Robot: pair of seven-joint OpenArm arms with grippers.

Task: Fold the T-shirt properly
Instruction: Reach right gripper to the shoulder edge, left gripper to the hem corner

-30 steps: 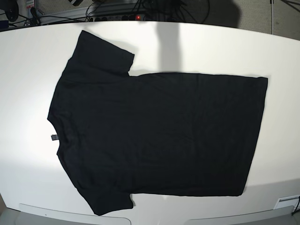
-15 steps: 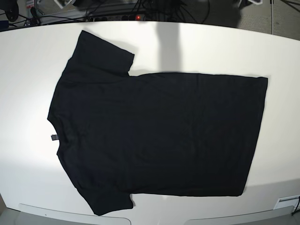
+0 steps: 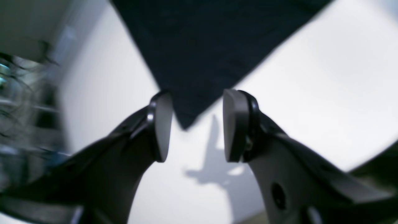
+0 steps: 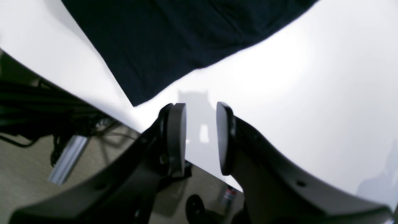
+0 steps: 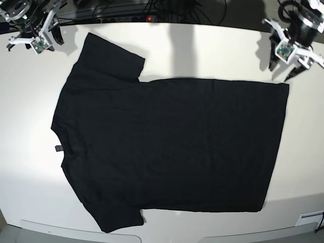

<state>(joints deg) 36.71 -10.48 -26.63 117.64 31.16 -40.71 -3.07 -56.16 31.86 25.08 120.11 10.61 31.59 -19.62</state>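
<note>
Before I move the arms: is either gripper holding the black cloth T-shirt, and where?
Nothing is held; both grippers' fingers stand apart, off the black cloth T-shirt.

The T-shirt [image 5: 172, 144] beyond the left gripper [image 3: 197, 126] is matt black cloth, mostly smooth, with faint creases; the surface [image 4: 295, 102] beneath the right gripper [image 4: 201, 140] looks smooth and white, softly glossy; that gripper's fingers [image 4: 176, 133] look matt black, smooth like plastic.

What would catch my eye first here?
Most striking is the black T-shirt, spread flat across the white table, its neck toward the base view's left. Then come two robot grippers with open jaws: the right one near the upper sleeve, the left one by the hem's upper corner.
</note>
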